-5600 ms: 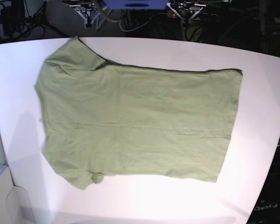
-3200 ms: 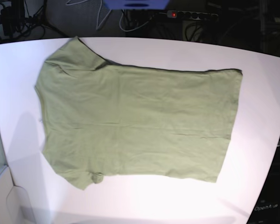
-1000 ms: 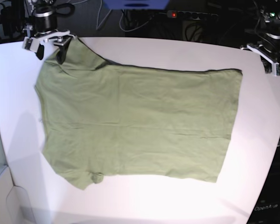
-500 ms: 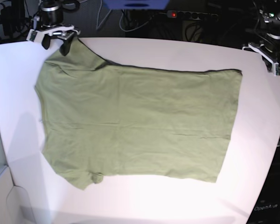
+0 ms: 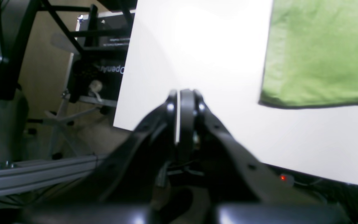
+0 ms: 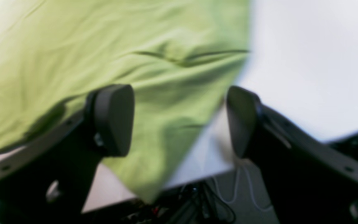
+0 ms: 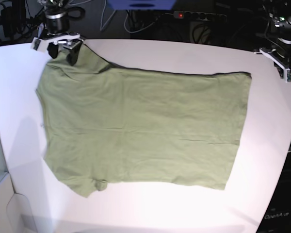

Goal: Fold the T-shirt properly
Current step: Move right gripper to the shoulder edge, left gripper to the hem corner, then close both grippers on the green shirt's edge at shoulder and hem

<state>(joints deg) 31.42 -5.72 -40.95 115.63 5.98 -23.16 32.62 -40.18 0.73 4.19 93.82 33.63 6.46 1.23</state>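
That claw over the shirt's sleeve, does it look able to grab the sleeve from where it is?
Probably yes. The right end effector is open, its fingers straddling the sleeve edge of the T-shirt, with nothing lying between them and the cloth. Whether it touches the cloth yet is unclear.

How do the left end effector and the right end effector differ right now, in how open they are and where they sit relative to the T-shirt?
The left end effector is shut, its fingers pressed together; the right end effector is wide open. The left one is over bare table, apart from the T-shirt near its hem corner; the right one straddles the shirt's sleeve edge at the opposite end. They share this: neither holds the cloth, and both are at the table's far edge.
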